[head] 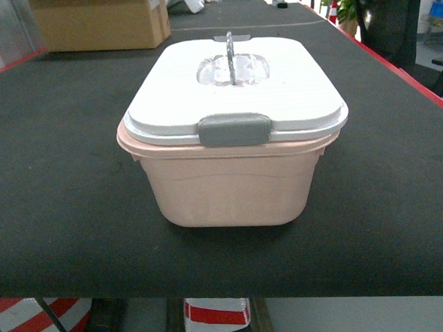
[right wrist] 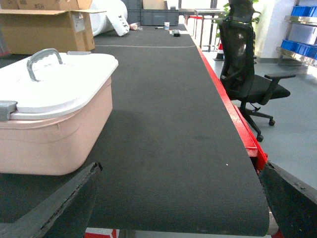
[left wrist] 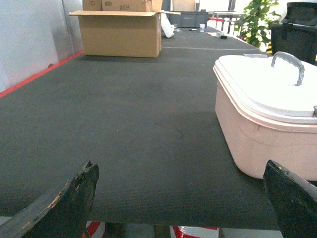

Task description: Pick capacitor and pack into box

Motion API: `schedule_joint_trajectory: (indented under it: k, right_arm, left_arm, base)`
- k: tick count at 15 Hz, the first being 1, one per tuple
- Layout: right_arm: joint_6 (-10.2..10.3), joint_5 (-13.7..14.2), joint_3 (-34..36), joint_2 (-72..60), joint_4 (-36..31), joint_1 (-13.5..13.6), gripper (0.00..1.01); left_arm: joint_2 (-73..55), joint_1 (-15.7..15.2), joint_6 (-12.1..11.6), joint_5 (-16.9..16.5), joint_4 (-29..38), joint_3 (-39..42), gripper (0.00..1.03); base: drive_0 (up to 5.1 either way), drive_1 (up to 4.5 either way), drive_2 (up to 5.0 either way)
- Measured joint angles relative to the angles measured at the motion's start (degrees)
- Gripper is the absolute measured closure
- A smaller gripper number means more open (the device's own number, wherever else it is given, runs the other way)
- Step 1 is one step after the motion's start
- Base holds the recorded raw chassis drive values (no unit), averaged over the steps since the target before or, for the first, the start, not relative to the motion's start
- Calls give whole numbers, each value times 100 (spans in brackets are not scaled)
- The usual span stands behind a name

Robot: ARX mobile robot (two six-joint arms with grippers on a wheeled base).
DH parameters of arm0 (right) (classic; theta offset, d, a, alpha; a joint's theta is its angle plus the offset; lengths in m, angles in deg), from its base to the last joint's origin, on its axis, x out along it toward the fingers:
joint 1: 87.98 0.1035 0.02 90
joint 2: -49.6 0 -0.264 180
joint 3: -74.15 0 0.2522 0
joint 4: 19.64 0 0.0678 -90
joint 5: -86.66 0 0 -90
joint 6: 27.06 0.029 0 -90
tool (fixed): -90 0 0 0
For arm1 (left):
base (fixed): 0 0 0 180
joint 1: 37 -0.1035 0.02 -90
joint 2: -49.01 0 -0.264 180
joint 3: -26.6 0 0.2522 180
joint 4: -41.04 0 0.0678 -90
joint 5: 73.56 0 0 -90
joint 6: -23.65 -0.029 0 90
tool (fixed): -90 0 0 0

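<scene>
The peach-pink box [head: 230, 188] stands near the front edge of the black table, its white lid [head: 277, 87] on top with the grey handle [head: 230, 56] upright and a grey latch [head: 234, 129] at the front. No capacitor shows in any view. My left gripper [left wrist: 181, 198] hangs open and empty at the table's front edge, left of the box [left wrist: 267, 134]. On the other side of the box [right wrist: 54, 134], my right gripper [right wrist: 181, 198] is likewise open and empty. Neither gripper appears in the head view.
A brown cardboard box [head: 100, 19] sits at the far left of the table [head: 56, 161]. A black office chair [right wrist: 247, 79] stands off the red right edge. Red-white striped barriers [head: 216, 317] show below the front edge. Small items lie far back.
</scene>
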Motion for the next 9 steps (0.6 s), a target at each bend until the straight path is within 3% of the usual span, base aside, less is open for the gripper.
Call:
schedule_joint_trajectory:
  k: [9]
  right_arm:
    - [0,0,0,0,2,0,3]
  left_arm:
    - [0,0,0,0,0,0,5]
  base:
    - [0,0,0]
